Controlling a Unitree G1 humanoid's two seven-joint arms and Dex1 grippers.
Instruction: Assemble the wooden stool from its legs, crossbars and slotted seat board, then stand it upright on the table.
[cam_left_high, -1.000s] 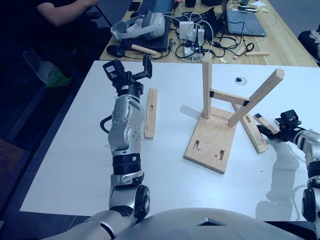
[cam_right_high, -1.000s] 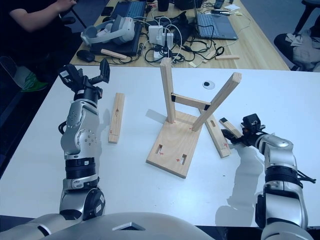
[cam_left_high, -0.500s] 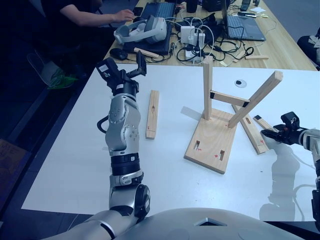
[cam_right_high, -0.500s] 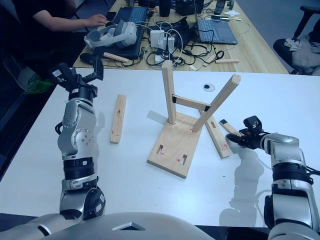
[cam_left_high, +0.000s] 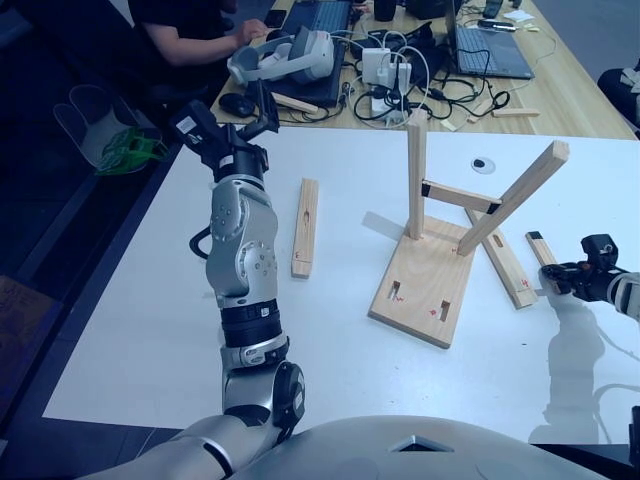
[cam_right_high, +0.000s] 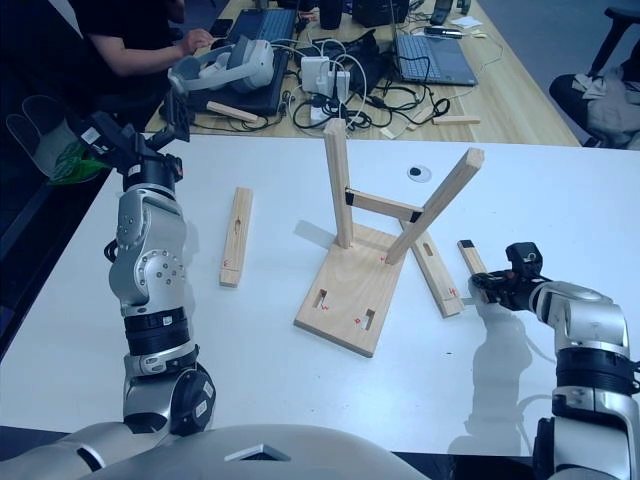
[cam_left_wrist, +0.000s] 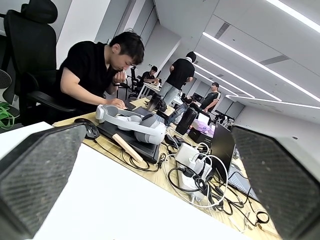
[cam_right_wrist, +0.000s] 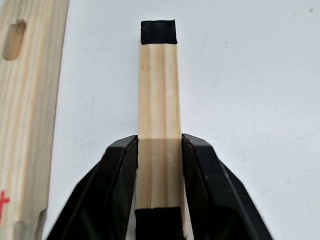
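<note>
The slotted seat board (cam_left_high: 415, 288) lies flat mid-table. One leg (cam_left_high: 415, 170) stands upright in it, a second leg (cam_left_high: 518, 195) leans in it, and a crossbar (cam_left_high: 458, 196) joins the two. Right of the board lies a slotted leg (cam_left_high: 506, 266), and another loose leg (cam_left_high: 304, 227) lies to the board's left. My right gripper (cam_right_wrist: 158, 150) is shut on a short black-tipped crossbar (cam_right_wrist: 158, 95) that lies flat on the table; it sits low at the right edge (cam_left_high: 572, 277). My left gripper (cam_left_high: 230, 120) is raised over the table's far left corner, open, nothing between its fingers (cam_left_wrist: 35, 170).
Behind the white table (cam_left_high: 150, 330) is a wooden desk (cam_left_high: 560, 90) crowded with laptops, a headset (cam_left_high: 285, 55) and cables, with a person seated at it. A round cable port (cam_left_high: 482, 161) sits in the table's far right part.
My right gripper has slid to the right with the short crossbar, away from the lying leg. The left arm has swung its raised gripper farther left.
</note>
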